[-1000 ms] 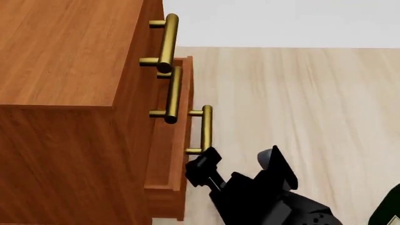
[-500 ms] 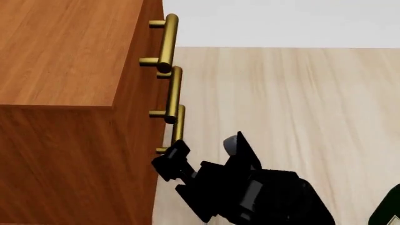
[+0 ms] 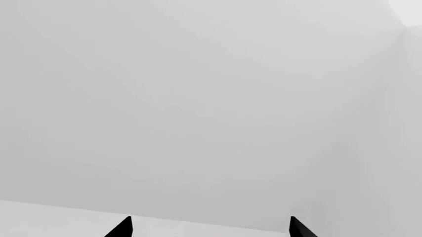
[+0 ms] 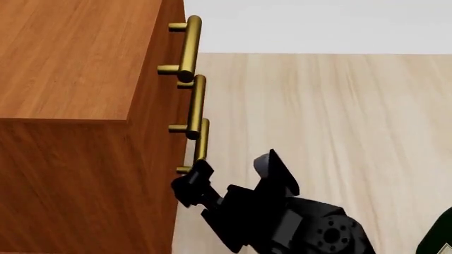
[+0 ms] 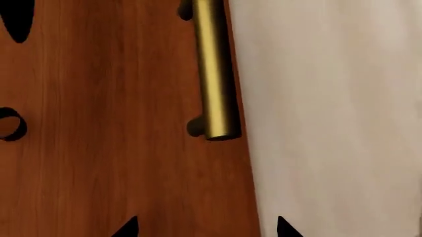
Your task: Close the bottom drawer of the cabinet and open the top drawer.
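Note:
The reddish-brown cabinet point(image 4: 71, 63) fills the left of the head view. All three drawer fronts sit flush. The top drawer's brass handle point(image 4: 189, 45) is farthest up. The bottom drawer's handle point(image 4: 202, 140) is lowest, and my right gripper point(image 4: 190, 181) is at its near end, against the cabinet front. In the right wrist view the bottom drawer front point(image 5: 118, 123) and its handle point(image 5: 214, 69) lie just ahead of the right gripper point(image 5: 204, 228), which is open and holds nothing. My left gripper point(image 3: 209, 228) is open, faces a blank grey wall and is outside the head view.
Pale wood-plank floor point(image 4: 325, 116) stretches to the right of the cabinet up to a light wall point(image 4: 318, 24). The middle drawer's handle point(image 4: 196, 106) sits between the other two. A dark green shape point(image 4: 439, 238) shows at the lower right corner.
The bottom drawer has slid in from pulled out to flush, with my right gripper moving left with it. Over the last half second only the right wrist has turned slightly.

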Controlling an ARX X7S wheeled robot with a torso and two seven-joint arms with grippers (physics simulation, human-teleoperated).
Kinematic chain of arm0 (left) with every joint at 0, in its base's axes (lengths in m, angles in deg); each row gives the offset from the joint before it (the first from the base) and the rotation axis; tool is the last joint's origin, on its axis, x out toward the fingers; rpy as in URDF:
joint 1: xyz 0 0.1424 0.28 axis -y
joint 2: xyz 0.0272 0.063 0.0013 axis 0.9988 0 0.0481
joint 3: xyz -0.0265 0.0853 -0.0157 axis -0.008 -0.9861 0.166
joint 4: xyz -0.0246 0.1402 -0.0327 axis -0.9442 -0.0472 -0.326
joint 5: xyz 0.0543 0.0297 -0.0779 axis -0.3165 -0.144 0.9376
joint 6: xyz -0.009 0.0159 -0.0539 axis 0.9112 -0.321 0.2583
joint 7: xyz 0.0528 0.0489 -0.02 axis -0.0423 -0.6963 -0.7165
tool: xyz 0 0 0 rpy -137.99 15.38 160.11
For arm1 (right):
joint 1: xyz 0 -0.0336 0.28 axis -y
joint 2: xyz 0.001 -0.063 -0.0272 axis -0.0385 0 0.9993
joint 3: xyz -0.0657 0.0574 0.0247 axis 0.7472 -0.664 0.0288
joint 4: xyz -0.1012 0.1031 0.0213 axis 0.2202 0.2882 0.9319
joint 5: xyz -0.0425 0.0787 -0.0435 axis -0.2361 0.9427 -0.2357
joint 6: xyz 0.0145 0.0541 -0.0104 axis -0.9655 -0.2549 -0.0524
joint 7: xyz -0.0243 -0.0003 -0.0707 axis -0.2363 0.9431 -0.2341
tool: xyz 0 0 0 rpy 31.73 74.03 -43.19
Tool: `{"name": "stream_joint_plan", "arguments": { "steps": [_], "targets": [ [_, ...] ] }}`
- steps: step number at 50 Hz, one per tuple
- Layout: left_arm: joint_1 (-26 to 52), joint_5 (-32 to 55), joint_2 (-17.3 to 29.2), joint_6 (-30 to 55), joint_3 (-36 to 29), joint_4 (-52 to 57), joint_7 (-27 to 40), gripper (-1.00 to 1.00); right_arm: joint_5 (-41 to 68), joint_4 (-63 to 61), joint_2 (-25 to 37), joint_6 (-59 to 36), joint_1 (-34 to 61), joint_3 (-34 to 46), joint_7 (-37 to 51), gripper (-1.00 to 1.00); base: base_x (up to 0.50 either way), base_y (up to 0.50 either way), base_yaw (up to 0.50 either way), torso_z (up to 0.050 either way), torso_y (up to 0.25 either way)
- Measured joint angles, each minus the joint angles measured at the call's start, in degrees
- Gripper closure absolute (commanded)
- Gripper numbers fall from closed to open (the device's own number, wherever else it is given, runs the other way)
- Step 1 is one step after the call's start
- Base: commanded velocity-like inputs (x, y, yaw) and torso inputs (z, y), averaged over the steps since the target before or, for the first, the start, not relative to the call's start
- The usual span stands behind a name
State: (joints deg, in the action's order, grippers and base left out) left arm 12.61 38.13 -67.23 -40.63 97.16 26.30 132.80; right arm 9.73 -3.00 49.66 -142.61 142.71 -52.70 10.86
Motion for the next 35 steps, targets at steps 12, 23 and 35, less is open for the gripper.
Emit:
{"name": "stream_joint_plan", "arguments": {
  "steps": [12,23,35],
  "targets": [
    [-0.1,-0.1,0.2,0.0,-0.3,0.0,0.3,-1.00,8.5,-22.2,3.9,0.6,-12.1,-4.9,13.1,-1.00,0.00,0.00,0.00,0.000,0.000],
    [-0.1,-0.2,0.3,0.0,-0.5,-0.1,0.5,-1.00,13.4,-38.2,6.5,1.5,-19.7,-8.7,20.9,-1.00,0.00,0.00,0.00,0.000,0.000],
    [-0.1,-0.4,0.5,0.1,-0.8,-0.1,0.7,-1.00,19.7,-53.4,6.7,3.1,-23.0,-12.2,28.1,-1.00,0.00,0.00,0.00,0.000,0.000]
  ]
}}
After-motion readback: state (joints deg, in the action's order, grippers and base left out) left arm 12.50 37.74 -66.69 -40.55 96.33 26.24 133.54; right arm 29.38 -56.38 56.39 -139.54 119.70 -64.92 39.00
